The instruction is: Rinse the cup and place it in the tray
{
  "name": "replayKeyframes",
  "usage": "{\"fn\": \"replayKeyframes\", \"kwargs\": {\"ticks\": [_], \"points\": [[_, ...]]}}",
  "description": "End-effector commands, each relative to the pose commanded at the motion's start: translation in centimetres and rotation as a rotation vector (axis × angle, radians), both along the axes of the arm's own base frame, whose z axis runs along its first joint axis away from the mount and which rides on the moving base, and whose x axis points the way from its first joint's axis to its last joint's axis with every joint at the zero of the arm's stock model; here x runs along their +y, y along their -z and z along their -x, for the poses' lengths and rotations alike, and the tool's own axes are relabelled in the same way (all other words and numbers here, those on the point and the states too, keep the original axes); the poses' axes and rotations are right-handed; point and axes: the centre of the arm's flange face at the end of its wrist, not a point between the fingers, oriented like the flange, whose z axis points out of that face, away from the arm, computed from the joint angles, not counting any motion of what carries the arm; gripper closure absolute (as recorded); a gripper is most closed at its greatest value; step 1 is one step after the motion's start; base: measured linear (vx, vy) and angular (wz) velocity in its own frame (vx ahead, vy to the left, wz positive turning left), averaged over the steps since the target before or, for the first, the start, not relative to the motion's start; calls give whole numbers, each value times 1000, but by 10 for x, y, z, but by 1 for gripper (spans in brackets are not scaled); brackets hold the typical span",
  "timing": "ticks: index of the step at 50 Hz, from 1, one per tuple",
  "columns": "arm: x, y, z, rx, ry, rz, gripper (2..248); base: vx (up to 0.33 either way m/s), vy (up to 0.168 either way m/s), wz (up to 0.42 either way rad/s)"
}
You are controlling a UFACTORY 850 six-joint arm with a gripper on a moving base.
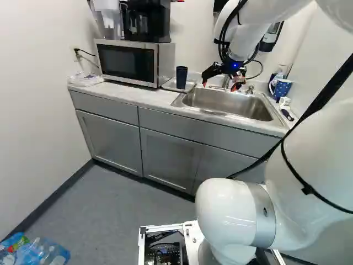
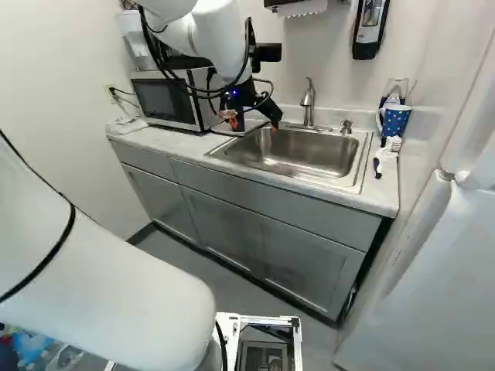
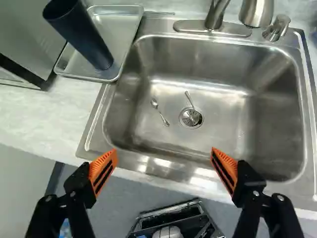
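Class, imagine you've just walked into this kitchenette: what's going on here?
A white robot arm holds its open gripper above the near edge of the sink, gripping nothing. The dark cup stands upright in the metal tray beside the sink, so the placing looks done; whether it was rinsed, these views cannot show. Two spoons lie in the sink, one at the drain.

The cup (image 3: 81, 37) has its mouth partly cut off by the wrist view's edge — black machine (image 1: 146, 25) and plastic bottles (image 1: 44, 254) cropped in the left base view
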Motion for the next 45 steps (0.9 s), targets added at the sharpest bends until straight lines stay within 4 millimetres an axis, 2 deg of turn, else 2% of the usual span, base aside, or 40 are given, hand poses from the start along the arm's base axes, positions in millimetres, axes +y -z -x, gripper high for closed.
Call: {"fn": "replayKeyframes", "kwargs": {"ticks": [31,45], "points": [[0,0,0,0,0,0,3,-138,107,-9],[0,0,0,0,0,0,3,-154,52,-247]]}}
